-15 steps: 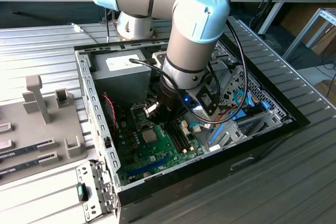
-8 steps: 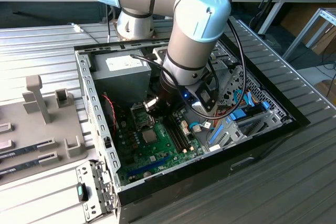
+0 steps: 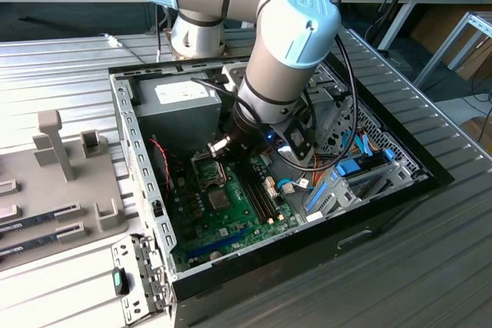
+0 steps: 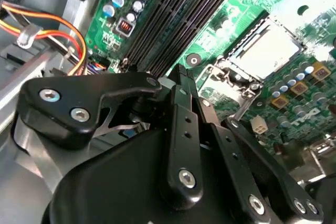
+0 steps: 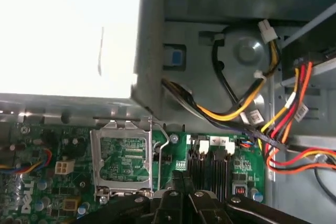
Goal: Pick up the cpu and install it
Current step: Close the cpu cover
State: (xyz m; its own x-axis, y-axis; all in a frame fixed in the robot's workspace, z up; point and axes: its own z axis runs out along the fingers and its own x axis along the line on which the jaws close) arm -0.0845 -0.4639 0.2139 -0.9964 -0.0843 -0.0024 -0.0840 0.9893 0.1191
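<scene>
Gripper (image 4: 181, 77) fingers together near the motherboard (image 4: 220, 30) socket (image 4: 265, 48); which way the cpu points cannot be told.

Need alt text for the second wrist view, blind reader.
The black gripper hangs over a green motherboard, beside an open socket with a pale square face. Long dark memory slots run past its tip; orange and yellow cables cross one corner.
</scene>
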